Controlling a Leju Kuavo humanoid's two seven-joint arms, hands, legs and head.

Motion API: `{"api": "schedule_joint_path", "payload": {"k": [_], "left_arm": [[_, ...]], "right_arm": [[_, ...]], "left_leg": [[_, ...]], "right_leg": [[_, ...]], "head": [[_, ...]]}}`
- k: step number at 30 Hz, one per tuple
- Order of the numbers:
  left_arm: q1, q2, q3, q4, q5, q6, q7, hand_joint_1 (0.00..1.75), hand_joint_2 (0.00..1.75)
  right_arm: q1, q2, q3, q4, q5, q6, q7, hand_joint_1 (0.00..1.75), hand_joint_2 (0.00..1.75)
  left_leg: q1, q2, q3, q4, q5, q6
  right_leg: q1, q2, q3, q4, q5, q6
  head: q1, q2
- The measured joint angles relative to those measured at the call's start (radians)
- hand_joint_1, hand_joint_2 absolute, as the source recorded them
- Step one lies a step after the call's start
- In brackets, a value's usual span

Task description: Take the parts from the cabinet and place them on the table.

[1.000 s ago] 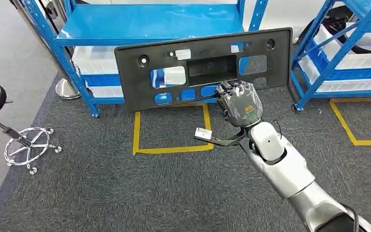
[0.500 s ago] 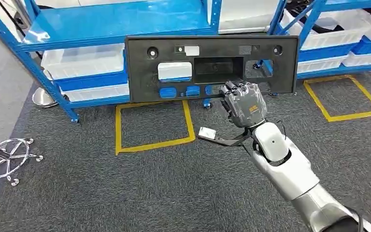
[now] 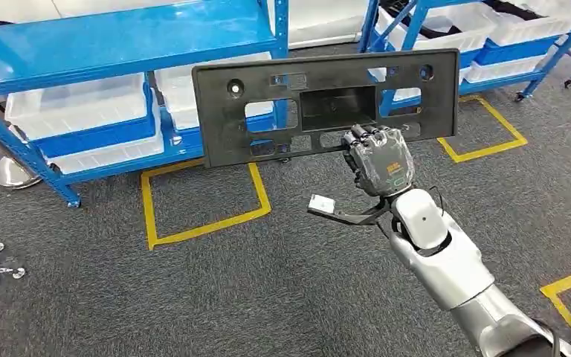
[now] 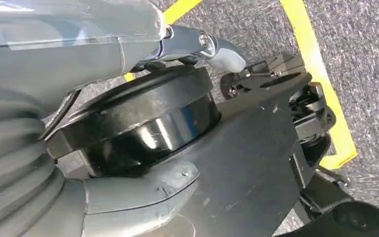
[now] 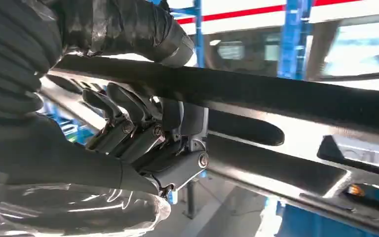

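Black panel (image 3: 327, 104) gripped at lower edge by right hand (image 3: 377, 160), held upright before blue racks (image 3: 119, 44), left hand's (image 4: 128, 197) state not discernible

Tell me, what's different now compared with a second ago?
The whole view has swung, so the robot has turned: the blue shelves and yellow floor squares slid across the picture and the stool nearly left it. The right hand still grips the black panel by its lower edge, held upright as before.

Blue shelving (image 3: 119, 37) on grey carpet (image 3: 193, 297)
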Motion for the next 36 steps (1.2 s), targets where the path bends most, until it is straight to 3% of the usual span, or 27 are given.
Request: {"api": "schedule_joint_path", "payload": {"k": [2, 3, 4, 5, 7, 8, 10, 12, 13, 14, 15, 17, 18, 19, 22, 23, 24, 25, 26, 28, 29, 30, 31, 32, 33, 34, 36], "left_arm": [[0.0, 0.002, 0.0, 0.0, 0.002, 0.001, 0.0, 0.0, 1.75], [0.0, 0.011, 0.001, 0.0, 0.005, 0.002, 0.0, 0.0, 1.75], [0.003, 0.009, 0.001, 0.0, 0.007, 0.001, -0.001, 0.0, 1.75], [0.004, 0.01, 0.001, 0.0, 0.009, 0.001, -0.003, 0.0, 1.75], [0.002, 0.011, 0.001, 0.0, 0.01, 0.001, 0.0, 0.0, 1.75], [0.003, 0.011, 0.001, 0.0, 0.01, 0.001, 0.0, 0.0, 1.75], [0.003, 0.013, 0.002, 0.0, 0.01, 0.001, -0.003, 0.0, 1.75], [0.0, 0.012, 0.002, 0.0, 0.009, -0.002, -0.014, 0.0, 1.75], [0.0, 0.013, 0.002, 0.0, 0.009, -0.002, -0.018, 0.0, 1.75], [0.0, 0.013, 0.002, 0.0, 0.009, -0.003, -0.021, 0.0, 1.75], [-0.001, 0.013, 0.002, 0.0, 0.01, -0.003, -0.022, 0.0, 1.75], [0.001, 0.013, 0.003, 0.0, 0.018, -0.008, -0.027, 0.0, 1.75], [0.002, 0.015, 0.006, 0.0, 0.019, -0.013, -0.027, 0.0, 1.75], [0.004, 0.019, 0.008, 0.0, 0.021, -0.017, -0.027, 0.0, 1.75], [-0.003, 0.022, 0.013, 0.0, 0.032, -0.031, -0.022, 0.0, 1.75], [-0.005, 0.022, 0.016, 0.0, 0.033, -0.033, -0.021, 0.0, 1.75], [-0.006, 0.02, 0.018, 0.0, 0.034, -0.034, -0.018, 0.0, 1.75], [-0.004, 0.022, 0.019, 0.0, 0.035, -0.034, -0.017, 0.0, 1.75], [-0.001, 0.023, 0.021, 0.0, 0.038, -0.034, -0.016, 0.0, 1.75], [0.0, 0.026, 0.027, 0.0, 0.042, -0.034, -0.011, 0.0, 1.75], [-0.001, 0.029, 0.028, 0.0, 0.042, -0.036, -0.008, 0.0, 1.75], [-0.001, 0.031, 0.029, 0.0, 0.042, -0.039, -0.005, 0.0, 1.75], [-0.001, 0.033, 0.031, 0.0, 0.043, -0.041, -0.003, 0.0, 1.75], [-0.001, 0.035, 0.033, 0.0, 0.045, -0.043, -0.002, 0.0, 1.75], [-0.002, 0.038, 0.033, 0.0, 0.05, -0.047, -0.002, 0.0, 1.75], [-0.002, 0.044, 0.034, 0.0, 0.05, -0.052, -0.002, 0.0, 1.75], [-0.003, 0.052, 0.037, 0.0, 0.051, -0.061, -0.004, 0.0, 1.75]], "right_arm": [[0.0, -0.002, -0.001, -0.001, 0.0, 0.001, -0.001, 1.75, 1.75], [0.002, -0.002, -0.001, 0.0, 0.0, 0.0, -0.001, 1.75, 1.75], [0.001, -0.004, -0.001, -0.002, 0.0, -0.001, -0.003, 1.75, 1.75], [0.002, -0.003, -0.001, -0.002, 0.0, 0.0, -0.002, 1.75, 1.75], [0.0, -0.003, -0.001, -0.003, 0.0, 0.007, -0.002, 1.75, 1.75], [0.0, -0.003, -0.001, -0.003, 0.0, 0.009, -0.002, 1.75, 1.75], [-0.002, -0.004, -0.002, -0.003, 0.0, 0.009, -0.001, 1.75, 1.75], [-0.005, -0.002, 0.0, -0.003, 0.0, 0.012, -0.002, 1.75, 1.75], [-0.005, -0.001, 0.002, -0.003, 0.001, 0.017, -0.002, 1.75, 1.75], [-0.005, -0.001, 0.003, -0.003, 0.003, 0.021, -0.002, 1.75, 1.75], [-0.005, 0.0, 0.006, -0.003, 0.007, 0.023, -0.002, 1.75, 1.75], [-0.012, 0.006, 0.012, -0.002, 0.026, 0.023, -0.001, 1.75, 1.75], [-0.021, 0.017, 0.017, -0.001, 0.038, 0.028, 0.002, 1.75, 1.75], [-0.037, 0.03, 0.025, 0.002, 0.046, 0.034, 0.009, 1.75, 1.75], [-0.065, 0.055, 0.048, 0.014, 0.064, 0.047, 0.019, 1.75, 1.75], [-0.07, 0.061, 0.056, 0.018, 0.071, 0.049, 0.021, 1.75, 1.75], [-0.073, 0.065, 0.063, 0.024, 0.073, 0.05, 0.023, 1.75, 1.75], [-0.087, 0.067, 0.067, 0.029, 0.074, 0.051, 0.026, 1.75, 1.75], [-0.098, 0.074, 0.071, 0.033, 0.075, 0.052, 0.029, 1.75, 1.75], [-0.114, 0.09, 0.085, 0.047, 0.085, 0.052, 0.031, 1.75, 1.75], [-0.115, 0.101, 0.096, 0.058, 0.092, 0.052, 0.032, 1.75, 1.75], [-0.116, 0.107, 0.102, 0.066, 0.092, 0.052, 0.033, 1.75, 1.75], [-0.121, 0.112, 0.106, 0.073, 0.095, 0.053, 0.034, 1.75, 1.75], [-0.129, 0.118, 0.11, 0.081, 0.097, 0.053, 0.035, 1.75, 1.75], [-0.139, 0.125, 0.112, 0.087, 0.1, 0.053, 0.037, 1.75, 1.75], [-0.15, 0.132, 0.113, 0.091, 0.103, 0.053, 0.039, 1.75, 1.75], [-0.165, 0.144, 0.122, 0.1, 0.105, 0.053, 0.043, 1.75, 1.75]], "left_leg": [[0.008, 0.018, -0.008, 0.028, -0.016, -0.014], [0.005, 0.023, -0.012, 0.039, -0.023, -0.024], [-0.004, 0.028, -0.015, 0.056, -0.032, -0.032], [-0.006, 0.032, -0.015, 0.052, -0.031, -0.034], [-0.007, 0.049, -0.013, 0.052, -0.03, -0.037], [-0.003, 0.056, -0.014, 0.056, -0.035, -0.042], [0.001, -0.008, -0.04, 0.124, -0.099, -0.049], [0.001, -0.033, -0.103, 0.278, -0.18, -0.05], [0.0, -0.034, -0.128, 0.338, -0.201, -0.047], [-0.002, -0.035, -0.134, 0.361, -0.199, -0.043], [-0.003, -0.037, -0.118, 0.333, -0.172, -0.035], [-0.006, -0.059, -0.038, 0.173, -0.083, -0.012], [-0.008, -0.112, -0.004, 0.092, -0.053, 0.004], [-0.003, -0.157, -0.001, 0.075, -0.06, 0.014], [-0.011, -0.123, 0.007, 0.054, -0.053, 0.009], [-0.005, -0.109, 0.013, 0.032, -0.039, 0.01], [0.004, -0.088, 0.018, 0.014, -0.024, 0.001], [0.003, -0.08, 0.018, 0.002, -0.017, 0.008], [0.002, -0.064, 0.014, 0.001, -0.014, 0.01], [0.002, -0.032, 0.004, 0.008, -0.014, 0.01], [0.002, -0.017, 0.001, 0.011, -0.014, 0.01], [0.002, -0.002, -0.002, 0.015, -0.015, 0.008], [0.003, 0.01, -0.004, 0.019, -0.017, 0.005], [0.003, 0.022, -0.004, 0.024, -0.02, 0.001], [0.003, 0.033, -0.005, 0.032, -0.025, -0.006], [-0.005, 0.041, -0.009, 0.036, -0.03, -0.013], [-0.004, 0.058, -0.006, 0.04, -0.031, -0.025]], "right_leg": [[-0.008, -0.033, 0.091, -0.165, 0.081, 0.016], [-0.001, -0.073, 0.095, -0.179, 0.052, 0.012], [0.003, -0.072, 0.09, -0.187, 0.067, 0.002], [0.003, -0.055, 0.087, -0.179, 0.064, -0.019], [0.003, -0.036, 0.078, -0.177, 0.069, -0.031], [0.002, -0.026, 0.078, -0.182, 0.074, -0.042], [0.002, -0.011, 0.074, -0.184, 0.083, -0.056], [0.008, 0.01, 0.064, -0.184, 0.088, -0.064], [0.013, 0.021, 0.06, -0.184, 0.091, -0.067], [0.017, 0.035, 0.058, -0.184, 0.094, -0.068], [0.021, 0.048, 0.056, -0.184, 0.097, -0.068], [0.029, 0.078, 0.055, -0.184, 0.103, -0.068], [0.025, 0.09, 0.052, -0.184, 0.107, -0.068], [0.029, 0.102, 0.045, -0.184, 0.113, -0.06], [0.011, 0.144, 0.031, -0.195, 0.134, -0.035], [0.018, 0.159, 0.031, -0.205, 0.144, -0.025], [0.018, 0.116, 0.029, -0.196, 0.133, -0.028], [0.027, 0.057, 0.011, -0.164, 0.099, -0.028], [0.026, 0.025, -0.017, -0.102, 0.058, -0.023], [0.019, 0.007, -0.075, 0.044, -0.008, -0.014], [0.016, 0.005, -0.085, 0.08, -0.013, -0.01], [0.012, 0.001, -0.067, 0.059, 0.006, -0.006], [0.01, -0.004, -0.027, -0.001, 0.037, -0.004], [0.009, -0.015, 0.028, -0.09, 0.074, -0.004], [0.01, -0.045, 0.087, -0.185, 0.1, -0.006], [0.025, -0.072, 0.093, -0.199, 0.081, -0.019], [0.027, -0.047, 0.086, -0.206, 0.091, -0.034]], "head": [[0.0, 0.0], [0.001, 0.0], [0.0, 0.0], [-0.001, 0.0], [0.0, 0.0], [0.0, 0.0], [0.0, 0.0], [-0.001, 0.0], [0.0, 0.0], [0.0, 0.0], [0.0, 0.0], [0.0, 0.0], [0.0, 0.0], [0.001, 0.0], [-0.001, 0.0], [0.0, 0.0], [0.0, 0.0], [0.007, 0.0], [0.005, 0.0], [0.005, 0.0], [0.005, 0.0], [0.006, 0.0], [0.005, 0.0], [0.006, 0.0], [0.006, 0.0], [0.005, 0.0], [0.005, 0.0]]}}
